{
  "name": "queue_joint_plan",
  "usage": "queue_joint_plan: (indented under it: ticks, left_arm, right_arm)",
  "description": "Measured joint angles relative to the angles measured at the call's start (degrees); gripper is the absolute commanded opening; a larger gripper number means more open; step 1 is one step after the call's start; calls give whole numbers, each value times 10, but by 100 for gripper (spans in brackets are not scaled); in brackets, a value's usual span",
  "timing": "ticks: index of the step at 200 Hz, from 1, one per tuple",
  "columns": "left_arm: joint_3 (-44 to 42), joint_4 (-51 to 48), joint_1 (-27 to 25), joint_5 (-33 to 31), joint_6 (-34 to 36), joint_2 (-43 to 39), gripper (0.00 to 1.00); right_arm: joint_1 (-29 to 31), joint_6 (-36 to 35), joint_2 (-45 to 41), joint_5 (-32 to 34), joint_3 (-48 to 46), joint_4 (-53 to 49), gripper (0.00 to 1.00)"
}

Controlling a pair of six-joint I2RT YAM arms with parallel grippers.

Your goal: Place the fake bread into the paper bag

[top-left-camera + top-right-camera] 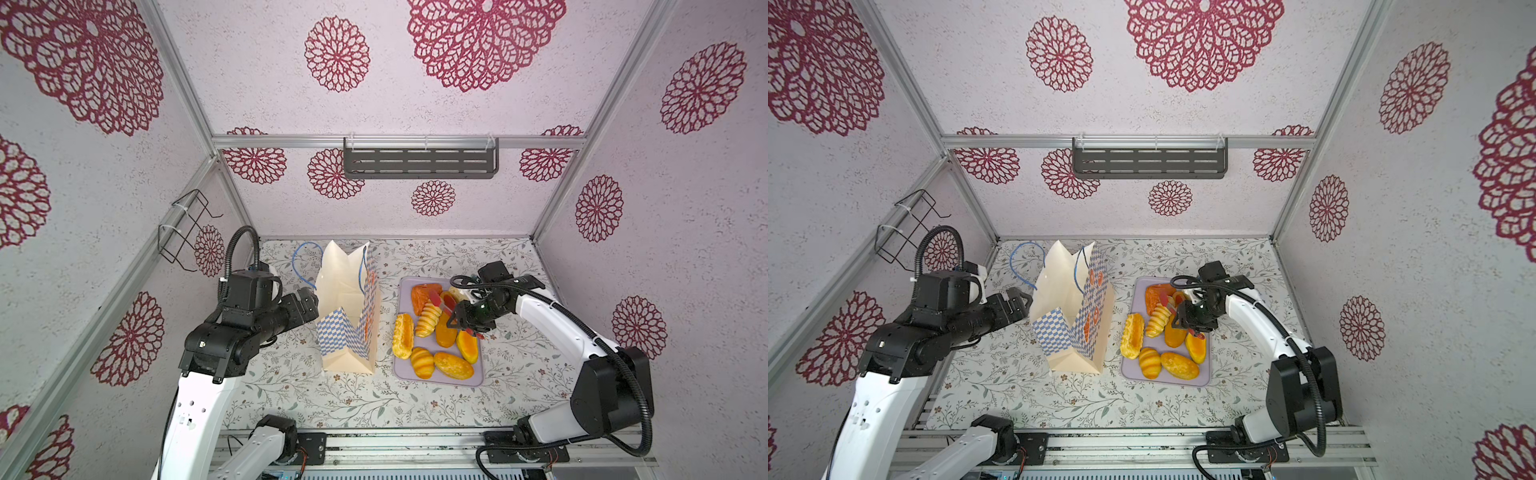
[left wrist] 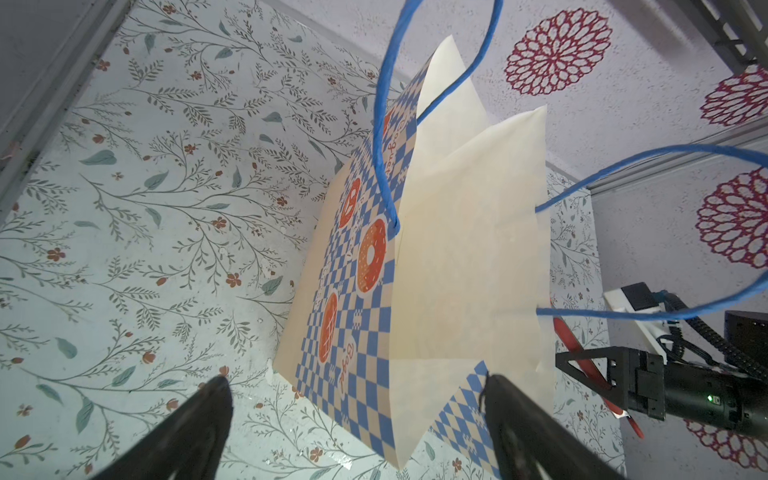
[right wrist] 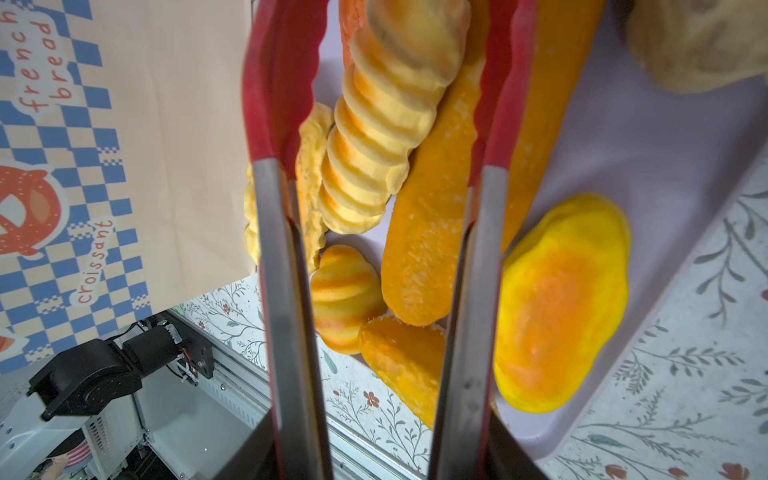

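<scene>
The paper bag (image 1: 349, 316) (image 1: 1071, 316) stands upright and open at the middle left, checked blue and white with blue cord handles. Several fake bread loaves lie on a lilac tray (image 1: 440, 380) (image 1: 1140, 286) to its right. My right gripper (image 1: 461, 318) (image 3: 382, 461) is shut on metal tongs (image 3: 282, 257) with red tips (image 1: 436, 301). The tips straddle a ridged spiral loaf (image 1: 428, 320) (image 3: 386, 124); whether they touch it I cannot tell. My left gripper (image 1: 309, 305) (image 2: 355, 384) is open, close beside the bag's (image 2: 457, 270) left side.
A long orange roll (image 3: 428, 232), a yellow-orange flat loaf (image 3: 561, 299) and a small striped bun (image 3: 345, 295) lie near the tongs. A dark shelf (image 1: 419, 162) hangs on the back wall and a wire rack (image 1: 187, 228) on the left wall.
</scene>
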Motion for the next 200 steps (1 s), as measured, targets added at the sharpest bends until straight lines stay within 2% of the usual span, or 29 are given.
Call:
queue_joint_plan:
  ticks: [74,121,139,179,200]
  left_arm:
    - [-71,79,4,33,-19,21,100]
    - [-82,123,4,42,-25,47,90]
    - [-82,134,4,42,-25,50,82]
    - [-82,153,4,50,-26,57,49]
    - [-82,162,2,55,-28,68,37]
  right_arm:
    - [2,0,21,-1,0,17,45]
    - [2,0,23,0,0,21,34]
    - [2,0,23,0,0,21,28]
    - [2,3,20,2,0,22,19]
    - [2,4,7,6,0,22,15]
